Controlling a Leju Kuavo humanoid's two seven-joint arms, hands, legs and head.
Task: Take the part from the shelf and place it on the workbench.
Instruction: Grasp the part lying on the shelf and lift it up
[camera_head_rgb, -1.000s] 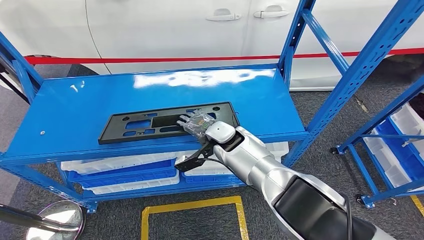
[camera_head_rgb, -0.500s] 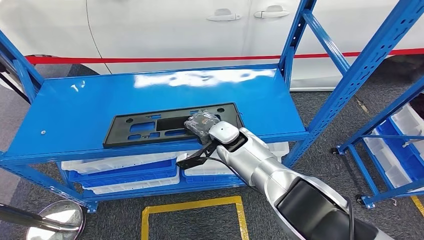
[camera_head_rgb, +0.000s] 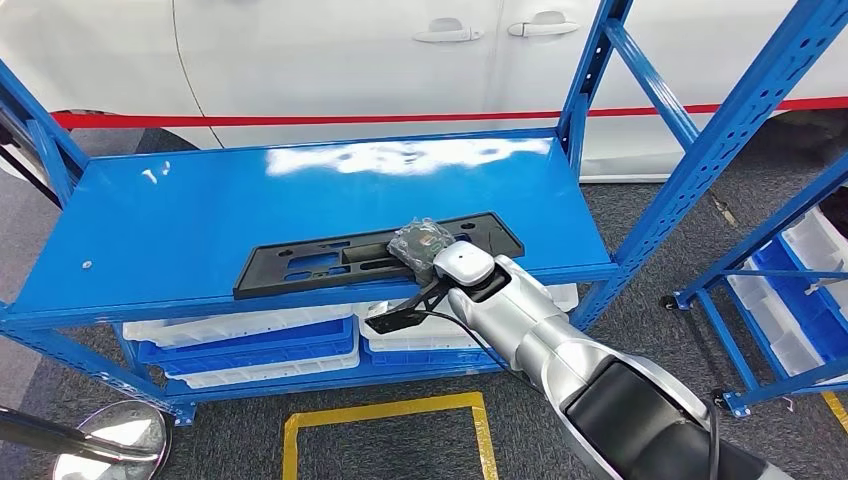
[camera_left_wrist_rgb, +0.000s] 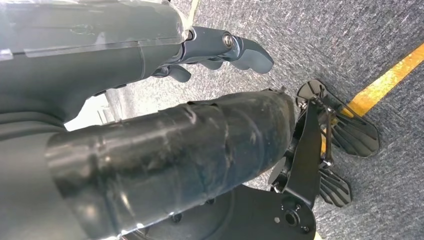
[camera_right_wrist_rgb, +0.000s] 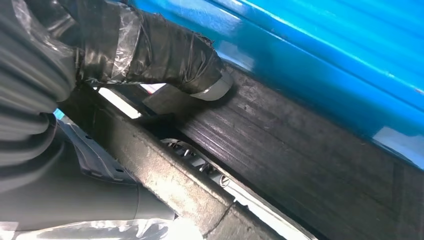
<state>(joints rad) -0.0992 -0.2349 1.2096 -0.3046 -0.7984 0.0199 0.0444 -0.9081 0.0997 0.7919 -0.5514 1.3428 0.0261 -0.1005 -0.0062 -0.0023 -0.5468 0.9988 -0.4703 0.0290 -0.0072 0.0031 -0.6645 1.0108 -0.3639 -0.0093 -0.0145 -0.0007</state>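
Gripping a long, flat black plastic part (camera_head_rgb: 375, 256) at the shelf's front edge, the robot's right hand (camera_head_rgb: 422, 243) closes over the panel's near rim, its taped thumb (camera_right_wrist_rgb: 165, 55) pressed on the ribbed, matte surface. The part, pierced by rectangular cut-outs, lies askew on the glossy blue metal shelf (camera_head_rgb: 190, 200), its left end at the front lip. Broad bare shelf stretches behind and to the left; blue perforated uprights (camera_head_rgb: 720, 150) stand to the right. The left hand (camera_left_wrist_rgb: 220, 47) hangs over grey carpet, fingers loosely curled around nothing. White bins (camera_head_rgb: 240, 335) sit below.
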